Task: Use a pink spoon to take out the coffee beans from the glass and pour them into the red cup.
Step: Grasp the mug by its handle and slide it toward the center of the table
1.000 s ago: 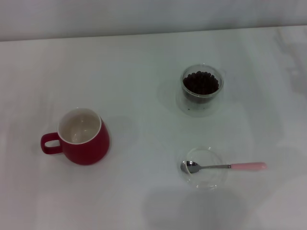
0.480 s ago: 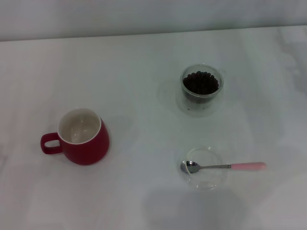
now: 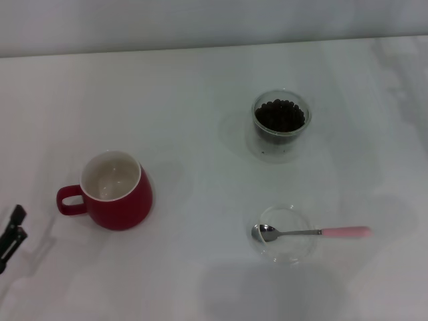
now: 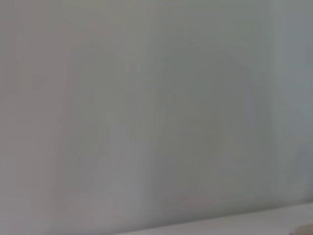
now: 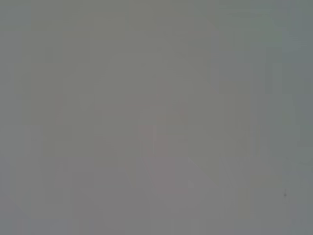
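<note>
The red cup (image 3: 118, 202) stands upright at the left of the white table, its loop handle pointing left and its white inside bare. The glass (image 3: 281, 130) stands at the back right with the heap of coffee beans (image 3: 281, 115) in it. The pink spoon (image 3: 311, 233) lies at the front right, metal bowl resting in a flat clear dish and pink handle pointing right. My left gripper (image 3: 11, 234) shows only as a dark tip at the left edge, left of the cup's handle and apart from it. My right gripper is out of view. The right wrist view shows only a pale blank surface; the left also shows the table's edge along the bottom.
The shallow clear glass dish (image 3: 293, 257) sits under the spoon's bowl at the front right. The table's far edge (image 3: 200, 48) runs along the top, with a pale wall behind it. Bare tabletop (image 3: 200, 174) lies between the cup and the glass.
My left gripper has come into the head view at the left edge, near the cup's handle. The cup, glass, dish and spoon have not moved.
</note>
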